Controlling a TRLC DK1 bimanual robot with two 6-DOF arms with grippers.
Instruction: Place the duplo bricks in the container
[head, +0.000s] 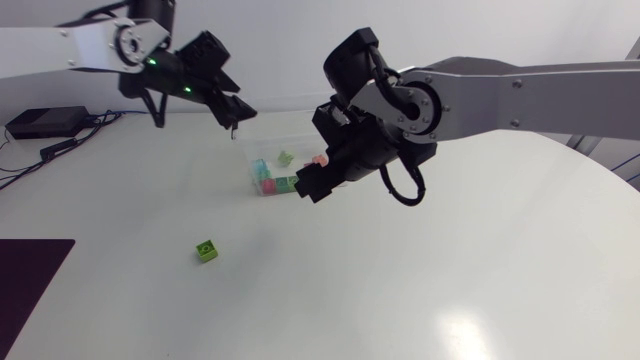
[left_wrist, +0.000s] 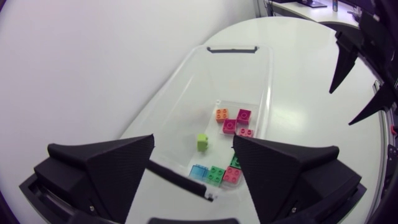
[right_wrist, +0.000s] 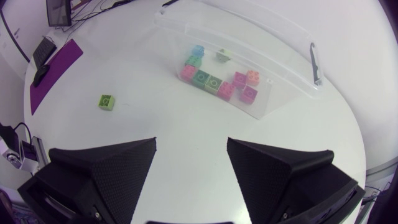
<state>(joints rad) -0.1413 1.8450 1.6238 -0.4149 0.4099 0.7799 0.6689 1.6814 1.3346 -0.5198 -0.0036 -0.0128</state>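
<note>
L gripper (left_wrist: 193, 144) hung over the container (left_wrist: 186, 81), fingers wide apart w/ nothing btwn them. Most bricks (left_wrist: 236, 122) lay inside it, bunched at one end, w/ a lime brick (left_wrist: 203, 142) a bit apart. R gripper (right_wrist: 191, 144) was likewise spread wide & empty above the table (head: 450, 280), just beside the container, while one green brick (right_wrist: 107, 101) sat alone on the table, well apart from container & both grippers.

We see a clear container (head: 272, 142) just above frame centre holding mixed coloured bricks (head: 272, 183); one green brick (head: 207, 250) lies apart, lower left.
</note>
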